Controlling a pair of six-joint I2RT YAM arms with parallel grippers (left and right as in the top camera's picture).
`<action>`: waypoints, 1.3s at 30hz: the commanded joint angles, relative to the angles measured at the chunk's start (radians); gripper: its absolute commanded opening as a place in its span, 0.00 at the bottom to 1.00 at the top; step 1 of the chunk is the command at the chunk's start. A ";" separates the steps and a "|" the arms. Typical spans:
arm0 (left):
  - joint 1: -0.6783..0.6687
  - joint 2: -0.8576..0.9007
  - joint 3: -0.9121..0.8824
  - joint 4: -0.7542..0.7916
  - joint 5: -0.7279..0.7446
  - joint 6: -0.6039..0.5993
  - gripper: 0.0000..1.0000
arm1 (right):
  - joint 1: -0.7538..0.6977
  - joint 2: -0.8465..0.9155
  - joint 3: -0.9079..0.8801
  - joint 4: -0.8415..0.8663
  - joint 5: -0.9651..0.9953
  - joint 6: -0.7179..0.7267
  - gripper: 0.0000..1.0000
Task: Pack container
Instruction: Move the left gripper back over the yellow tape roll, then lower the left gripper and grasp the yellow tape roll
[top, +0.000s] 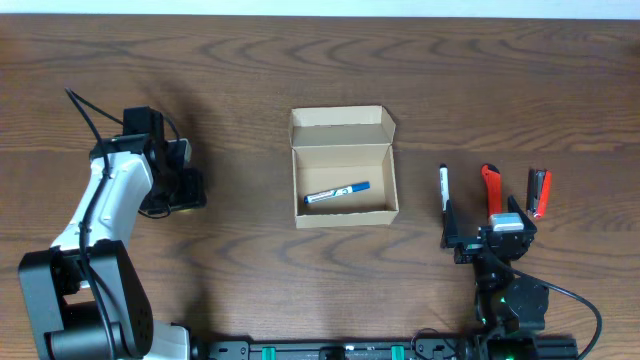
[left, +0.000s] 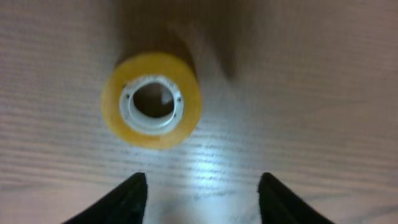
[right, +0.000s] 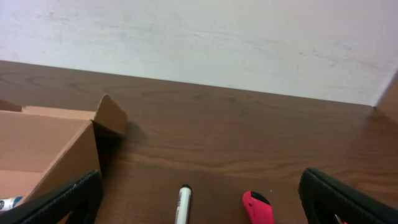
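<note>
Open box (top: 345, 167) sits mid-counter (top: 250, 80), lid flap (top: 340, 122) at its 12 o'clock edge. Inside, a blue pen (top: 337, 192) lies flat on the floor, running approx 8-to-2 o'clock, nearer the 6 o'clock wall.

L hand (left: 202, 196) is at 9 o'clock of the box, well apart from it, pointing down at the counter. Its fingers (left: 127, 202) are spread apart w/ nothing btwn them. In the L wrist view a yellow tape roll (left: 152, 99) lies flat on the wood, white core up, at approx 11 o'clock from the finger gap, touching neither finger. In the overhead view the roll is hidden under the hand.

R hand (right: 199, 186) is at approx 4 o'clock of the box, near the counter's 6 o'clock edge, fingers wide apart & empty. Just at 12 o'clock of it, three items lie side by side, apart from each other, each running approx 12-to-6. The white pen (top: 444, 187) is nearest the box, the red tool (top: 491, 190) is in the middle, and the red-and-black item (top: 540, 192) is furthest out toward 3 o'clock; can't tell what that last one is. The R wrist view shows the far ends of the white pen & red tool low in frame btwn the two fingers. It also shows the box corner at 9 o'clock, w/ a bit of the blue pen at the 8 o'clock edge.
</note>
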 joint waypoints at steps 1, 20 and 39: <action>-0.007 -0.016 -0.002 0.024 0.011 -0.003 0.60 | 0.010 -0.005 -0.002 -0.004 0.007 -0.013 0.99; -0.041 0.019 -0.002 0.116 0.006 0.034 0.72 | 0.010 -0.005 -0.002 -0.003 0.007 -0.013 0.99; -0.041 0.152 -0.003 0.137 0.034 0.034 0.71 | 0.010 -0.005 -0.002 -0.003 0.007 -0.013 0.99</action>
